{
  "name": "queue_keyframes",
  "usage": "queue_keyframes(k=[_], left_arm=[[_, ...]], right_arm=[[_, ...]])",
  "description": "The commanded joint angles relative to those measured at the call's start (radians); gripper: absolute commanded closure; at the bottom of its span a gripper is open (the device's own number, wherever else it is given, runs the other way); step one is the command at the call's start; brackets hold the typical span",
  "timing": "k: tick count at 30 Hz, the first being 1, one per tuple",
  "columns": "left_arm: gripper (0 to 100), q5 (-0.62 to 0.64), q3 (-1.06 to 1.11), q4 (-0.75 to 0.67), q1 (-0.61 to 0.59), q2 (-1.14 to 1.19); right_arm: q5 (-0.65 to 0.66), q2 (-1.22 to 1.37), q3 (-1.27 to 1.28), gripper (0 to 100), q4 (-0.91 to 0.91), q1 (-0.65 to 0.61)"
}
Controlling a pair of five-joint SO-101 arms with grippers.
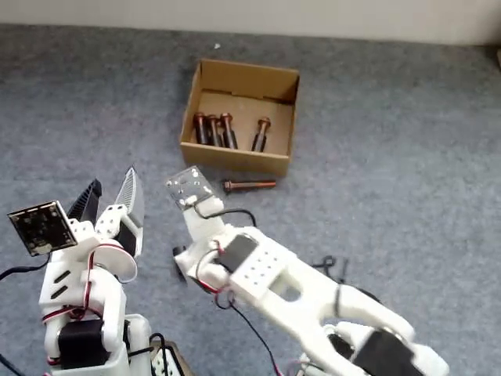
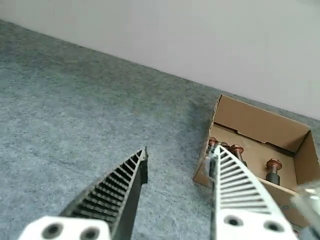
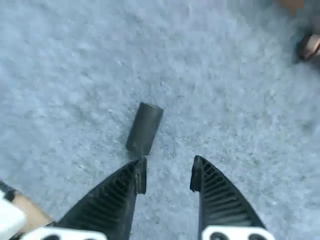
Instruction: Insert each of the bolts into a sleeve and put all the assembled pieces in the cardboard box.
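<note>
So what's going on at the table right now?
Four assembled pieces stand in the cardboard box. One bolt lies on the carpet just in front of the box. The right gripper is open and holds nothing, low beside a loose black sleeve lying on the carpet. The left gripper is open and empty, apart from the box.
</note>
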Motion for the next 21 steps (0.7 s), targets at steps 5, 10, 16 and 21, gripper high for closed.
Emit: queue_keyframes(k=[5, 10, 16, 21], left_arm=[[78, 0.008, -0.027, -0.020, -0.013, -0.004], [78, 0.008, -0.030, -0.018, -0.031, -0.008], [78, 0.064, -0.056, -0.018, -0.171, -0.008], [78, 0.066, -0.056, -0.020, -0.186, -0.008]], right_arm=[[-0.063, 0.154, -0.148, 85.7, -0.018, -0.025], [-0.063, 0.154, -0.159, 85.7, -0.022, -0.028], [-0.063, 0.162, -0.151, 85.7, -0.101, -0.073], [-0.058, 0.165, -0.148, 85.7, -0.183, -0.076]])
